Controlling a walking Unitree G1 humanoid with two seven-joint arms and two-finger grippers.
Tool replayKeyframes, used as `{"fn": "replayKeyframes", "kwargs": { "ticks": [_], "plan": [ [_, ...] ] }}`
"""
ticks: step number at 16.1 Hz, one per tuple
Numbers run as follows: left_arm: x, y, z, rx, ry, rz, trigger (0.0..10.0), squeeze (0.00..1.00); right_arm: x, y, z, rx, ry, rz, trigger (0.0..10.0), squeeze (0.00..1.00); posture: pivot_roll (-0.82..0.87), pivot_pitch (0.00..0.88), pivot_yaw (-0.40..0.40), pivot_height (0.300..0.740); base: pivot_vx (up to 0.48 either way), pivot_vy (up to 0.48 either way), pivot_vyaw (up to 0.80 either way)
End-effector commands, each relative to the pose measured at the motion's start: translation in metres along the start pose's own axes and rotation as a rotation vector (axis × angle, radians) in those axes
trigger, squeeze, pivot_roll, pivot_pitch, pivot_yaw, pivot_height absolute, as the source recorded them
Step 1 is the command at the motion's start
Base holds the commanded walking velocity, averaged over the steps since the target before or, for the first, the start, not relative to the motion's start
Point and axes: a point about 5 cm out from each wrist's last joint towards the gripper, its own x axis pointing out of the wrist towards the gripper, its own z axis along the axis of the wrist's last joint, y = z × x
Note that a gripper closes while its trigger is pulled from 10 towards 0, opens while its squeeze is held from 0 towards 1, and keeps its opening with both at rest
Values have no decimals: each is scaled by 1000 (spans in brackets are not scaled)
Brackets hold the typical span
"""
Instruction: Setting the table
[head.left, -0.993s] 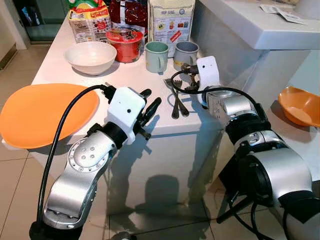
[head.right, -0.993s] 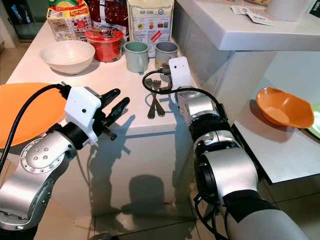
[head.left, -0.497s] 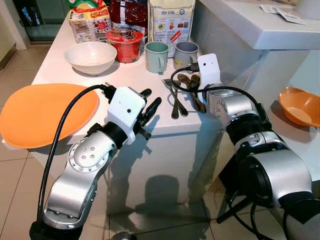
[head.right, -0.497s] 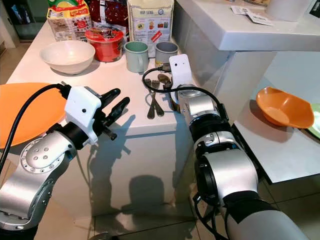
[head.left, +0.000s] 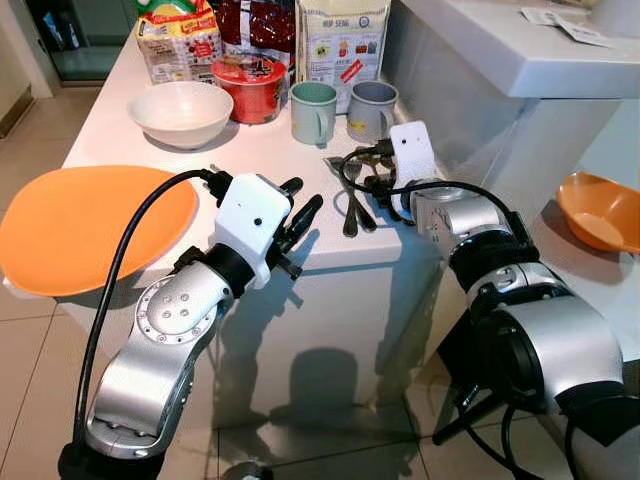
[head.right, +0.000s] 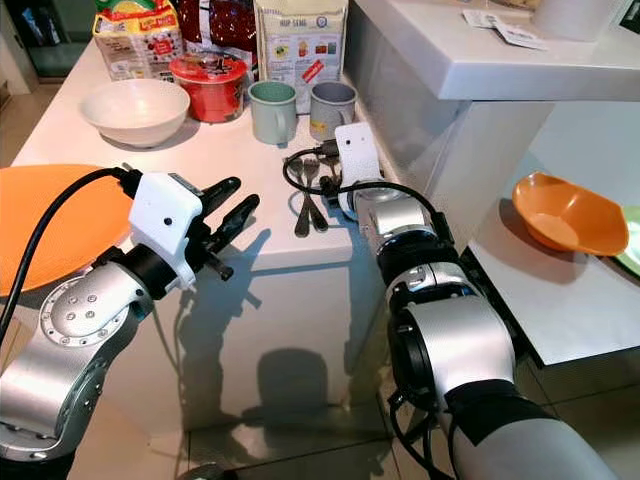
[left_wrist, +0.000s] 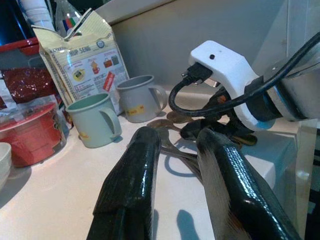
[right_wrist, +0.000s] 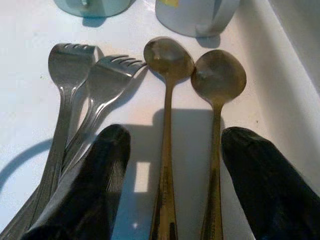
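Two silver forks (right_wrist: 67, 90) and two brass-coloured spoons (right_wrist: 169, 57) lie side by side on the white counter (head.left: 250, 150), in front of a green mug (head.left: 312, 112) and a grey mug (head.left: 370, 108). My right gripper (right_wrist: 175, 137) is open low over the cutlery, and its black fingers (right_wrist: 107, 160) straddle both spoon handles without holding anything. In the left eye view its white wrist mount (head.left: 413, 152) covers the spoons. My left gripper (head.left: 304, 195) hovers at the counter's front edge, left of the forks (head.left: 350, 195), with its fingers (left_wrist: 140, 165) slightly apart and holding nothing.
A large orange plate (head.left: 90, 225) lies on the counter's left end. A white bowl (head.left: 180, 112), a red tub (head.left: 250, 88) and food packets (head.left: 340, 40) stand at the back. A raised white ledge (head.left: 520, 50) borders the right side. An orange bowl (head.left: 600, 210) sits on a lower surface.
My right wrist has shifted slightly left and down over the spoons, which showed in the eye views half a second ago. The left arm has stayed still.
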Motion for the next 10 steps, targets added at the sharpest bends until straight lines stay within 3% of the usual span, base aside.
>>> {"fn": "replayKeyframes", "kwargs": {
  "ticks": [1, 5, 10],
  "plan": [
    [-3, -2, 4, 7, -9, -9, 10000, 0, -1, -6, 9, 17, -29, -27, 10000, 0, 80, 88, -63, 740, 0, 0, 0],
    [-9, -3, 6, -2, -3, -2, 10000, 0, -1, -11, 9, 27, -23, -42, 10000, 0, 83, 118, -68, 740, 0, 0, 0],
    [-11, 0, 9, 5, -1, 13, 10000, 0, 0, -13, 6, 109, -56, -36, 10000, 0, 96, 132, -75, 740, 0, 0, 0]
  ]
}}
